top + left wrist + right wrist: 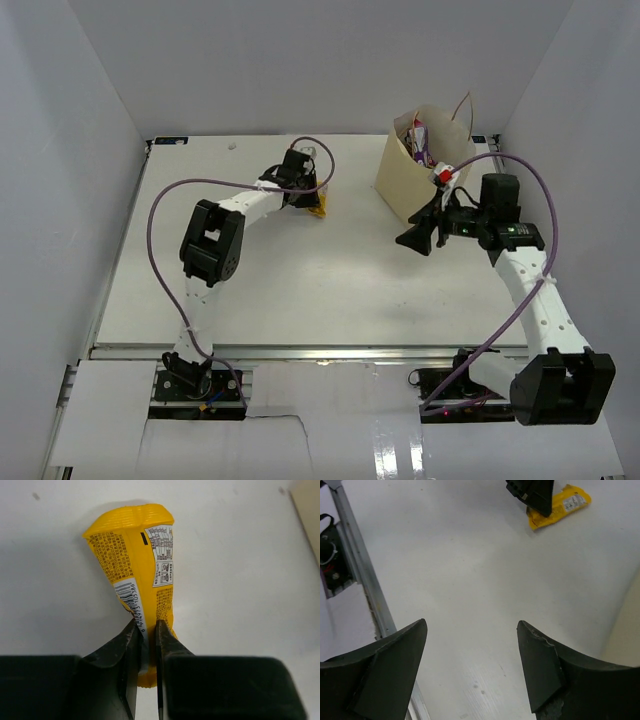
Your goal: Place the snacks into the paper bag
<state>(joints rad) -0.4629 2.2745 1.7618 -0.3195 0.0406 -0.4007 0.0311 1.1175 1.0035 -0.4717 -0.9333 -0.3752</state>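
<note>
My left gripper [148, 625] is shut on the near end of a small yellow-orange bar [137, 565], which lies on the white table with its barcode side up. From above, the bar [318, 208] pokes out under the left gripper [300, 190] at the far middle of the table. The tan paper bag [405, 175] stands upright at the far right with several packets [420, 140] showing inside its mouth. My right gripper [472, 625] is open and empty above the table, just beside the bag's near left side [420, 235]. The bar also shows in the right wrist view [560, 507].
The table's metal front rail [300, 350] runs along the near edge. White walls close in the back and both sides. A purple cable [160, 215] loops off each arm. The bag's edge [307, 515] shows at the right of the left wrist view.
</note>
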